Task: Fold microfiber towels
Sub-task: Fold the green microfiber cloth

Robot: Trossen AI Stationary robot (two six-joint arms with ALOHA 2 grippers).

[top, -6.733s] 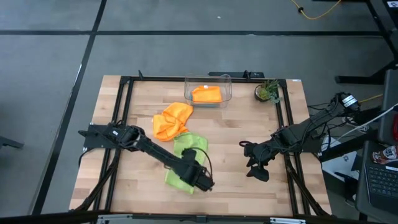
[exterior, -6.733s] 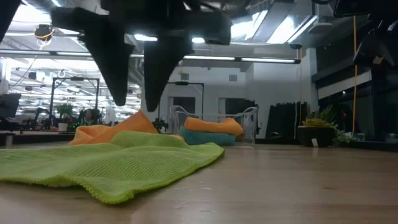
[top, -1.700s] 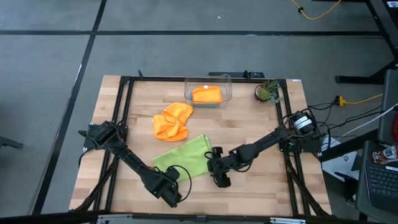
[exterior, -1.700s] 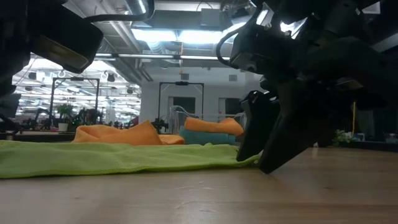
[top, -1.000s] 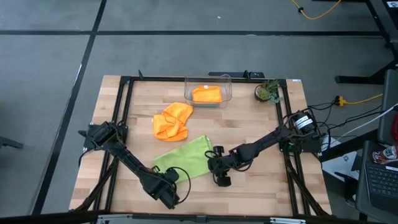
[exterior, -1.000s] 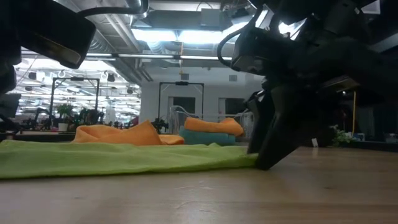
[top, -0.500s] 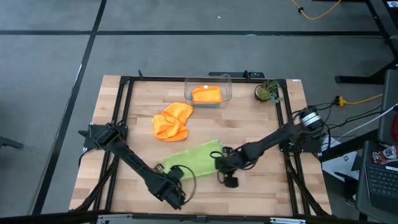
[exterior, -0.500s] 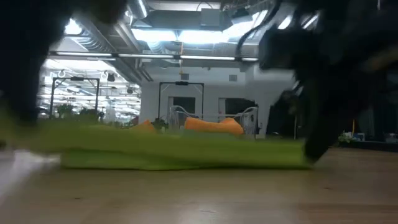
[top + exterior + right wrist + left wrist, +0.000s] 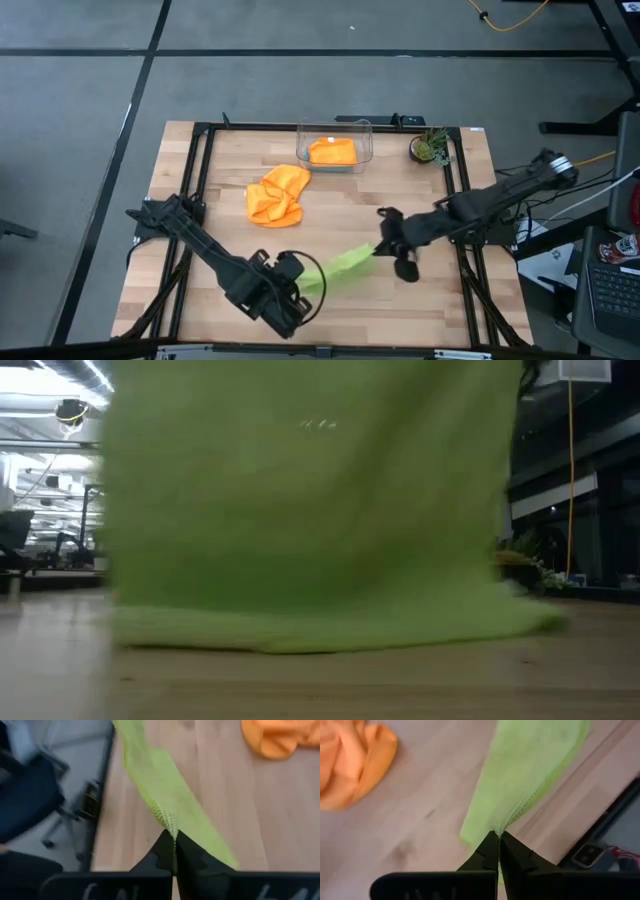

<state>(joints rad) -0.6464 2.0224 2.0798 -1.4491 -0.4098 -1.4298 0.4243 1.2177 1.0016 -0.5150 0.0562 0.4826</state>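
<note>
You see both the left gripper (image 9: 292,268) and right gripper (image 9: 384,240) now clamped on the green towel (image 9: 340,266), lifted off the table, probably stretched for folding.

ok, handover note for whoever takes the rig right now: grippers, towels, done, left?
Left gripper: shut on one corner of the green towel, near the table's front.
Right gripper: shut on the opposite corner, right of centre.
Green towel hangs stretched between them, lower edge near the table.
Crumpled orange towel lies loose behind it. A folded orange towel sits in the bin.
Done: green towel picked up by two corners.
Left: fold it, then the loose orange one.
</note>
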